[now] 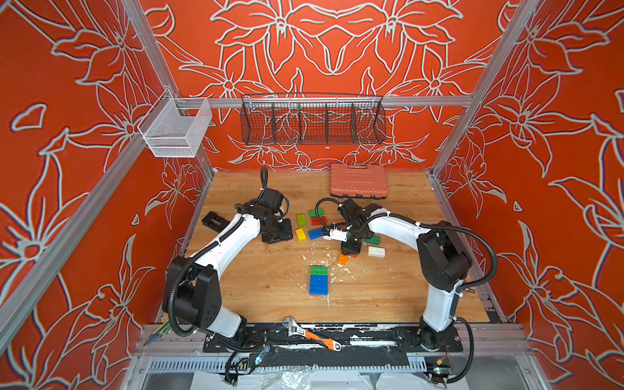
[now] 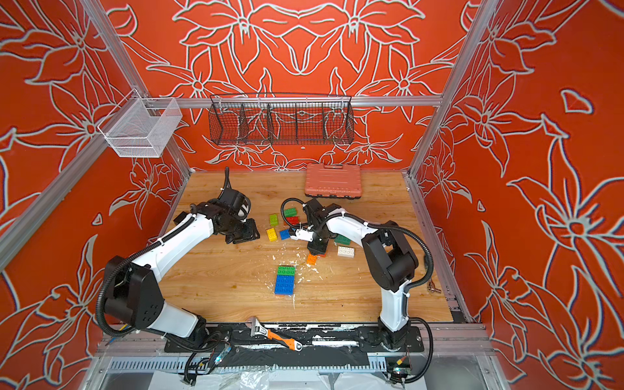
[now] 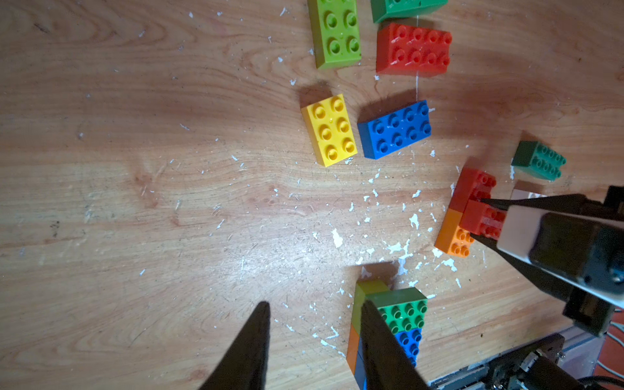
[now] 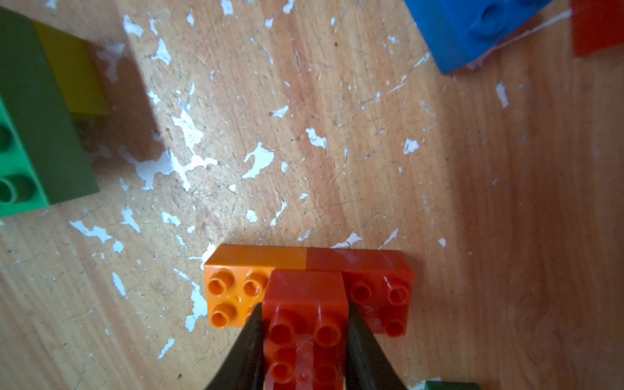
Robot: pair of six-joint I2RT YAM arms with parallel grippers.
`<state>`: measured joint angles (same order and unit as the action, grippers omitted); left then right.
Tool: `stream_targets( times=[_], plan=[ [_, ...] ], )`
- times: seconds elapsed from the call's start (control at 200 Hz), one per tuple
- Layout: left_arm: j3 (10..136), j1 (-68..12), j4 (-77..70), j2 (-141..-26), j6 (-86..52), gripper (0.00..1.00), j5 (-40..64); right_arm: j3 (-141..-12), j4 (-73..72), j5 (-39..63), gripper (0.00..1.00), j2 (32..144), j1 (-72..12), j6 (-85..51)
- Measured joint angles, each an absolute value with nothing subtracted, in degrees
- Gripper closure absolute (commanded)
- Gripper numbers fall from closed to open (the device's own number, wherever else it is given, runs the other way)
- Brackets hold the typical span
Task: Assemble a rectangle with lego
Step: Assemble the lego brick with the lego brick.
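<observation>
My right gripper [image 4: 305, 320] is shut on a small red lego brick [image 4: 305, 293]. It holds the brick over the seam between an orange brick [image 4: 233, 297] and another red brick [image 4: 381, 297] on the table; the frames do not show whether it is pressed on. The same gripper [image 1: 349, 251] shows in both top views. A stack with green and blue bricks on top [image 1: 318, 280] lies nearer the front. My left gripper [image 3: 315, 304] hangs open and empty beside that stack [image 3: 403, 312]. Loose yellow [image 3: 332, 130], blue [image 3: 395, 128], lime [image 3: 337, 33], red [image 3: 413, 49] and dark green [image 3: 540, 160] bricks lie around.
A white brick [image 1: 376, 251] lies right of the right gripper. A salmon ribbed case [image 1: 358, 180] stands at the back. An orange-handled wrench [image 1: 310, 334] rests on the front rail. A black block [image 1: 214, 221] sits at the left edge. White flecks litter the wood.
</observation>
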<state>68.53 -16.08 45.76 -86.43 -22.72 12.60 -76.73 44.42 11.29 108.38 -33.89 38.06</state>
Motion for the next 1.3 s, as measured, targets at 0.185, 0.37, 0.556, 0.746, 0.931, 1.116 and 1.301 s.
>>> stream_targets(
  times=[0.185,0.37,0.556,0.746,0.931,1.116,1.301],
  plan=[
    [67.79,-16.08,45.65,-86.43,-22.72,0.57,12.67,-77.28,44.40,10.85,1.00,109.19,-33.89,38.06],
    [66.61,-16.08,45.47,-86.43,-22.74,0.57,12.75,-77.52,44.53,10.83,1.00,109.38,-33.87,37.87],
    [66.57,-16.08,44.86,-86.43,-22.76,0.57,13.15,-77.52,44.53,10.87,1.00,109.08,-33.91,37.26],
    [66.57,-16.08,44.47,-86.41,-23.18,0.57,13.21,-77.52,44.51,10.59,0.81,108.79,-34.52,36.71],
    [66.57,-16.08,44.47,-86.39,-23.64,0.57,13.21,-77.95,44.84,10.52,0.61,108.75,-34.92,35.51],
    [66.57,-16.08,44.49,-85.76,-23.88,0.57,13.21,-78.81,45.01,10.50,0.50,108.57,-35.11,34.48],
    [66.57,-16.08,44.49,-85.34,-24.12,0.57,13.21,-79.37,45.71,10.57,0.48,107.48,-35.14,33.67]
  ],
)
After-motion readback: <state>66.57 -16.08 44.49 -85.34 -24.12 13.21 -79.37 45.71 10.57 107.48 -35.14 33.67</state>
